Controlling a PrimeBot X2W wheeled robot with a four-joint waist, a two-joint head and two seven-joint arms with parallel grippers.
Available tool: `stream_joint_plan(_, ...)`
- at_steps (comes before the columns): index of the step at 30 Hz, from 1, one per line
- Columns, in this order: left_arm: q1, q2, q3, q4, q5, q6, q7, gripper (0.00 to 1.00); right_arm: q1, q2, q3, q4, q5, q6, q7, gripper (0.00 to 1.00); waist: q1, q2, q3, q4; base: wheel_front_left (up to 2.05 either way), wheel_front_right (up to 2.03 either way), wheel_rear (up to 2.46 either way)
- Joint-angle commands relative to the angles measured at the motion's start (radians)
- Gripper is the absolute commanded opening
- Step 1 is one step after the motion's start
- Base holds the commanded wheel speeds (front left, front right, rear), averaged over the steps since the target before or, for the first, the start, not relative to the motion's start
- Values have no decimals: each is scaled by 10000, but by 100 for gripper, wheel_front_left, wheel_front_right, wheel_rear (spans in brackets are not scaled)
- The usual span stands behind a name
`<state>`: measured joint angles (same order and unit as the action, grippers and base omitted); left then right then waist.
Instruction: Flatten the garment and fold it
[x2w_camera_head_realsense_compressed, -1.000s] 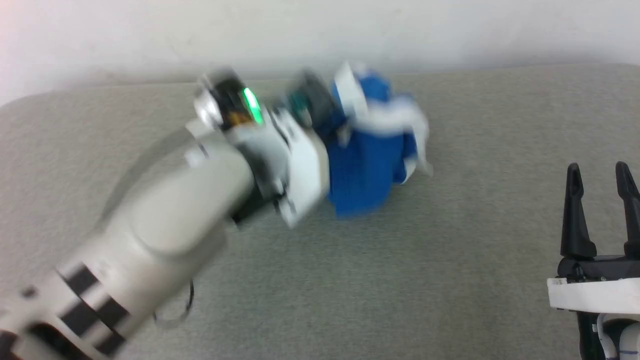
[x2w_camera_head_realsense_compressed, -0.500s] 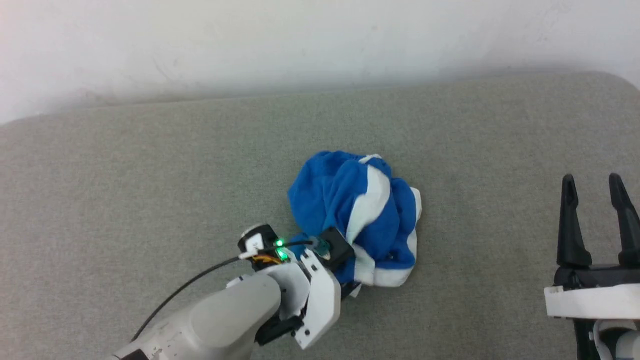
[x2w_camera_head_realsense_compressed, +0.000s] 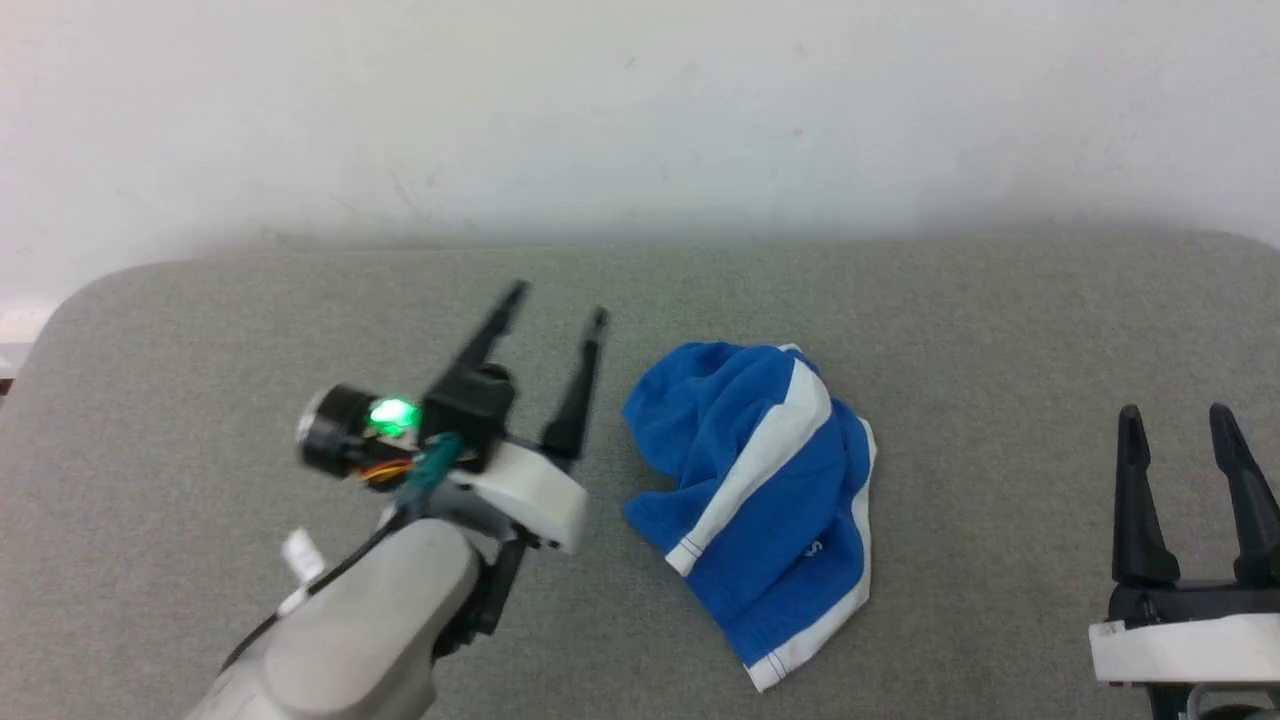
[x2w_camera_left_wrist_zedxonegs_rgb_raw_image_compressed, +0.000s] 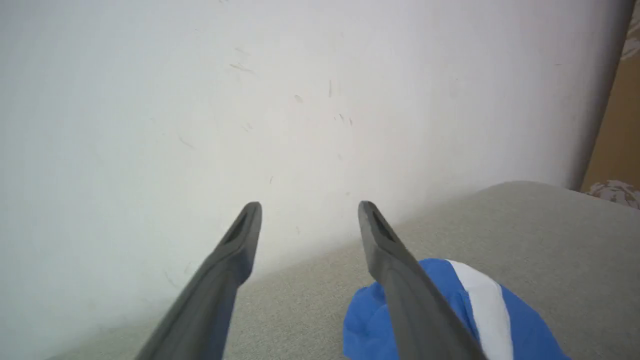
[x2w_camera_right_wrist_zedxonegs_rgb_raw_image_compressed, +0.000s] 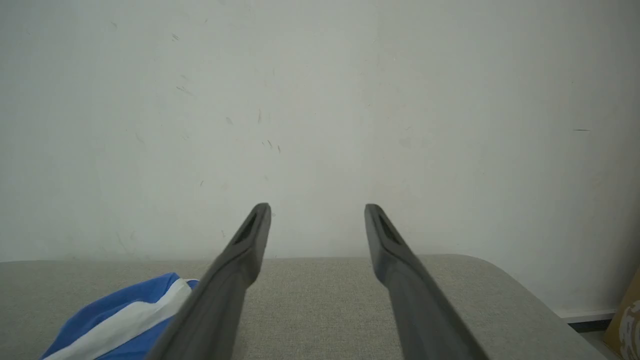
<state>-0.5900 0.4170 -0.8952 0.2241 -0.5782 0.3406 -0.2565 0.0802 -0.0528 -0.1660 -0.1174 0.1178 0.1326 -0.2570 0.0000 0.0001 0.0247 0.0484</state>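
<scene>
The right gripper (x2w_camera_head_realsense_compressed: 1174, 412) is seen nearest, jaws spread wide and empty, with the garment (x2w_camera_head_realsense_compressed: 760, 480) well off to the left of its fingers. The left gripper (x2w_camera_head_realsense_compressed: 558, 302) is likewise wide open with nothing held. The garment lies crumpled on the grey padded surface (x2w_camera_head_realsense_compressed: 950, 330), just right of its right finger and untouched. The fabric is judged light, soft and limp. It is best pinched at a corner of a white-trimmed hem.

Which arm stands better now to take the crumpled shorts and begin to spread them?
Probably left. The left fingers are open close beside the shorts, near their crumpled upper part. The right fingers, also open, stand farther off to the side.
</scene>
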Motion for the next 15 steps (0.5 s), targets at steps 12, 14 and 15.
stream_joint_plan(12, 4981, -532, 4825, -2845, 2888, 2036, -51, 100, 403, 26, -36, 9, -31, -19, -47, 100, 0, -1, -389, 247, 0, 0, 0)
stream_joint_plan(14, 5637, -760, 5232, -2902, 3186, 1826, -51, 100, 459, 26, -73, 30, -13, -19, -47, 100, 0, -1, -415, 229, 0, 0, 0)
stream_joint_plan(15, 5892, -883, 5431, -2925, 3313, 1688, -52, 100, 485, 26, -86, 37, -6, -19, -47, 100, 0, -1, -419, 225, 0, 0, 0)
